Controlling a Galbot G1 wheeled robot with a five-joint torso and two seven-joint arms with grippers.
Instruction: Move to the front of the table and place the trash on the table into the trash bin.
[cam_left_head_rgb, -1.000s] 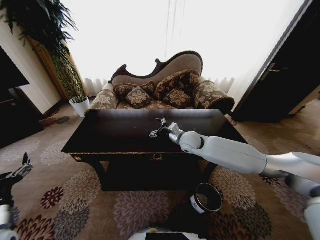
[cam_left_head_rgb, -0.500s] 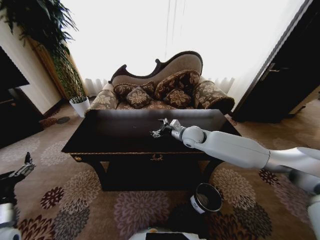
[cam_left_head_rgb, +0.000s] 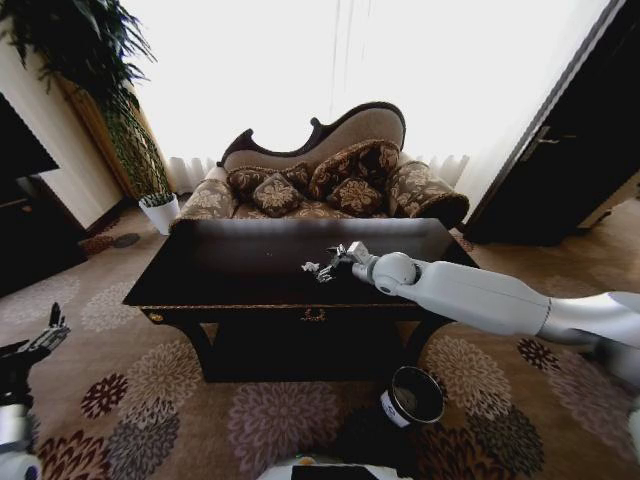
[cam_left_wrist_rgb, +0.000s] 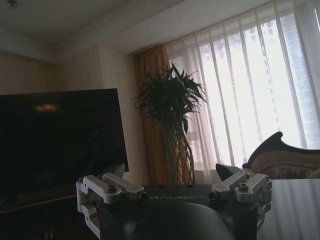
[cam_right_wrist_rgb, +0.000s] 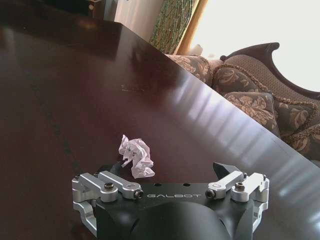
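A white crumpled tissue (cam_left_head_rgb: 311, 267) lies on the dark glossy table (cam_left_head_rgb: 200, 285), near its middle. My right gripper (cam_left_head_rgb: 328, 259) reaches over the tabletop just right of it. In the right wrist view the gripper (cam_right_wrist_rgb: 170, 169) is open, and the tissue (cam_right_wrist_rgb: 135, 156) rests on the wood (cam_right_wrist_rgb: 60, 90) right beside one finger (cam_right_wrist_rgb: 116, 168), not between the two. The black trash bin (cam_left_head_rgb: 413, 397) with a white label stands on the carpet below the table's front right. My left gripper (cam_left_head_rgb: 38, 342) hangs open low at the left, away from the table.
A patterned sofa (cam_left_head_rgb: 330, 180) stands behind the table. A white plant pot (cam_left_head_rgb: 160, 212) with a tall plant sits at the back left. A dark screen (cam_left_wrist_rgb: 60, 135) stands on the left. Patterned carpet lies in front of the table.
My right gripper has shifted a little to the right over the tabletop, and come down closer to it. The left gripper has stayed in place.
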